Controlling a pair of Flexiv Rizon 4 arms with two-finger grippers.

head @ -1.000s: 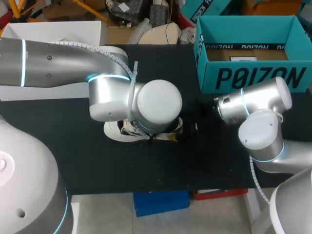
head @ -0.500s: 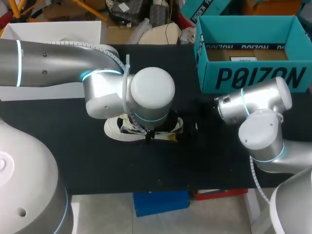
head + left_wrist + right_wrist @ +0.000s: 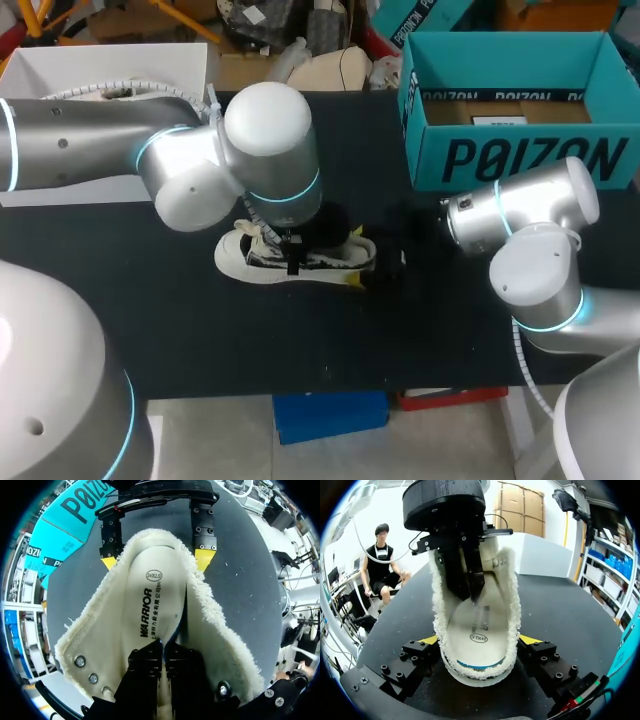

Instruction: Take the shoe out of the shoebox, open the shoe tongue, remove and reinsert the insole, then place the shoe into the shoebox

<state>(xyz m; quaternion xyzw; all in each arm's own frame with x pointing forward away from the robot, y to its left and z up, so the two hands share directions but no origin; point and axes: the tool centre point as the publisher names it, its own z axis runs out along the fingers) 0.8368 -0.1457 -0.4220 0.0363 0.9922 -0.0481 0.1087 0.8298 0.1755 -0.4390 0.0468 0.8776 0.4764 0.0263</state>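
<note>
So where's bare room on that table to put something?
Free: front strip of the table between shoe and near edge; the patch behind the shoe, left of the shoebox. Crowded: around the shoe, where left hand and right hand meet.

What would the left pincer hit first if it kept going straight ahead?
The insole inside the shoe; the left pincer points straight at it, possibly touching.

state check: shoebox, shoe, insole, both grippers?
shoebox: open, no shoe inside.
shoe: out on the table, opening spread wide.
insole: inside the shoe, not yet out.
left gripper: reaching into the shoe, shut on the insole.
right gripper: shut on the shoe's heel.
</note>
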